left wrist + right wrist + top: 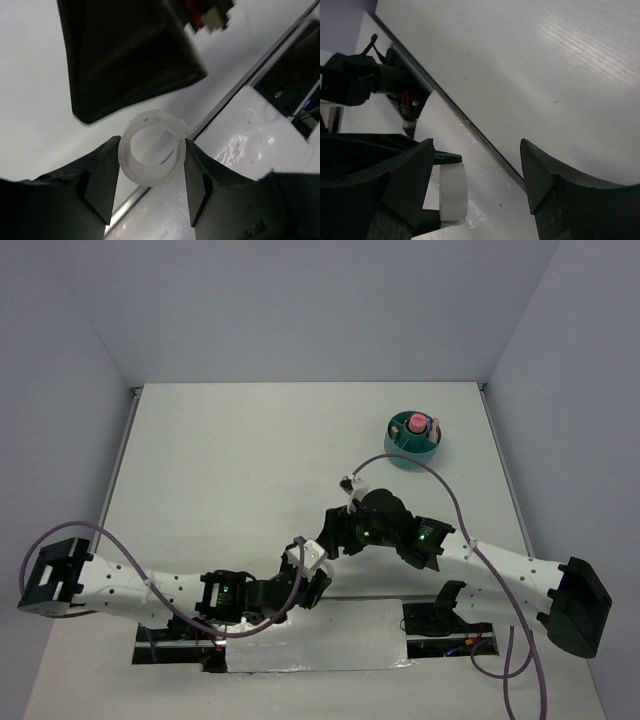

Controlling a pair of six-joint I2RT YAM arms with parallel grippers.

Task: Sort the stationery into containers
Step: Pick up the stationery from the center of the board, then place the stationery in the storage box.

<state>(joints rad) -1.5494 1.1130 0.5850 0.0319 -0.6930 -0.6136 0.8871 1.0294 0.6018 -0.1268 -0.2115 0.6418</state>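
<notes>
My left gripper (pixel 152 148) is shut on the clear ring (pixel 151 152), one pad on each side, held above the table's near edge. In the top view it (pixel 316 572) sits in the near middle, right by my right gripper (pixel 332 532). My right gripper (pixel 476 146) is open and empty; the ring (pixel 453 192) shows edge-on just inside its left finger, apart from the right one. One right finger (pixel 125 55) looms above the ring in the left wrist view. The teal organizer (pixel 398 447) stands far right and holds a pink tube (pixel 414 424).
A metal strip (pixel 120 212) and a shiny panel (pixel 340 635) run along the table's near edge below the grippers. Purple cables (pixel 440 485) loop over both arms. Grey walls close the table on the left, back and right.
</notes>
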